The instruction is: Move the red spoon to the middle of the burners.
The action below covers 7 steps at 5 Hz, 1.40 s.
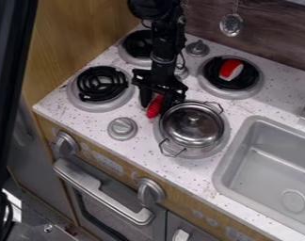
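Red spoon (154, 107) is lying about mid-stove, between the coil burner at view left (101, 84) and the lidded metal pot (191, 124); that spot is already looking like the task's goal. Gripper (156, 100) is keeping close around it, probably for setting it down or fine placing. Its fingers are standing moderately apart, one at either side of the spoon; whether either pad is pressing on it, cannot tell. The finger nearer the pot is leaving little room there, so a sideways swing could be knocking the pot; lifting straight up would be safer if the spoon is loose.

Arm (164, 49) is hanging down from the top edge, nearly upright, wrist above the spoon, fingertips pointing at the counter (83, 123).

Farther out: red-and-white toy food piece (231, 69) is resting on the far burner (210, 75); grey knob (122, 128) is sitting nearer the front.
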Each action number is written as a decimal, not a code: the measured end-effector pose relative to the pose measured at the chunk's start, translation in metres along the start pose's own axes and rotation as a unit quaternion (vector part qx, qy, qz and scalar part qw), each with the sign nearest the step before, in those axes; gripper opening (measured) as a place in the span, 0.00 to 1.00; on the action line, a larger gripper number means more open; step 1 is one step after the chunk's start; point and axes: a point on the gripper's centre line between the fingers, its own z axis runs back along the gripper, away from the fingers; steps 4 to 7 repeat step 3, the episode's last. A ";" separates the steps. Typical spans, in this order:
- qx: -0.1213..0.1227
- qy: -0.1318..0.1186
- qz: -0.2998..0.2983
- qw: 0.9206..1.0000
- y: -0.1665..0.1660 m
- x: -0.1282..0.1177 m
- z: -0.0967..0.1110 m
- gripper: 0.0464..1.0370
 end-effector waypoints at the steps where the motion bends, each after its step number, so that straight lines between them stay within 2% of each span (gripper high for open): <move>1: 0.002 -0.004 -0.003 1.000 -0.001 -0.004 0.004 0.94; 2: -0.005 -0.040 -0.007 0.999 -0.011 -0.002 0.038 0.96; 3: -0.013 -0.057 -0.002 0.998 -0.013 -0.008 0.066 0.96; 7: -0.013 -0.057 -0.002 0.998 -0.013 -0.008 0.066 0.96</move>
